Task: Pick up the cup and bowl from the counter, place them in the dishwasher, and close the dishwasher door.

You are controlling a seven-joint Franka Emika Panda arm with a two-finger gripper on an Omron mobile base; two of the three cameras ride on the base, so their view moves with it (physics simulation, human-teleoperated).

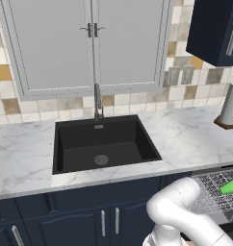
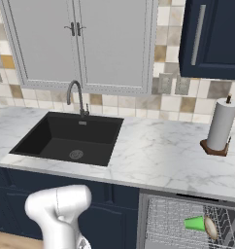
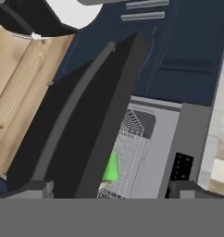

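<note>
The green cup (image 2: 194,223) lies on its side in the dishwasher's wire rack (image 2: 173,226), with the pale bowl (image 2: 210,227) standing on edge right beside it. The left base view shows the cup (image 1: 229,187) in the rack (image 1: 212,192) under the marble counter (image 1: 195,139). In the hand view the dark dishwasher door (image 3: 77,134) stands partly raised and seen edge-on, with the rack (image 3: 127,148) and cup (image 3: 111,167) behind it. My gripper (image 3: 109,192) is open close to the door, and nothing is held between its fingertips (image 3: 37,189).
A black sink (image 1: 101,144) with a tap is set in the counter. A paper-towel roll (image 2: 221,126) stands at the counter's right end. Navy cabinets (image 1: 89,216) sit below, and wooden floor (image 3: 16,78) lies beside the door.
</note>
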